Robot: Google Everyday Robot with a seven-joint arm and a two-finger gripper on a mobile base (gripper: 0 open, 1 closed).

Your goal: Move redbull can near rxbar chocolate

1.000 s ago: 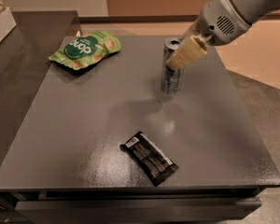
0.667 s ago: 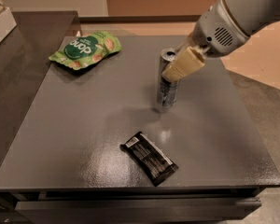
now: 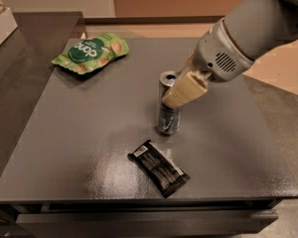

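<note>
Redbull can (image 3: pixel 168 121) status: you will find it upright near the middle of the table (image 3: pixel 84 133), its pull-tab top facing up and its silver and blue body showing below the gripper. Whether its base touches the table surface or sits just above it cannot be told from this view.

Gripper (image 3: pixel 175 96) status: it comes in from the right, at the end of the grey arm (image 3: pixel 258 26), and is closed on the upper half of the Redbull can. One tan finger (image 3: pixel 186 89) lies slantwise across the front of the can, in contact with it. The other finger is hidden behind the can. The round wrist housing with its vent slots sits just right of the can's top.

Rxbar chocolate (image 3: pixel 159 167) status: it lies flat on the table toward the front edge, turned diagonally, with its small white print facing up. It is near the Redbull can, just in front of it, and the two are apart; a strip of bare table shows between the can's base and the upper left end of the bar.

Other items: note the green snack pouch (image 3: pixel 91 52), lying flat at the far left corner of the table, well apart from both the can and the bar.
</note>
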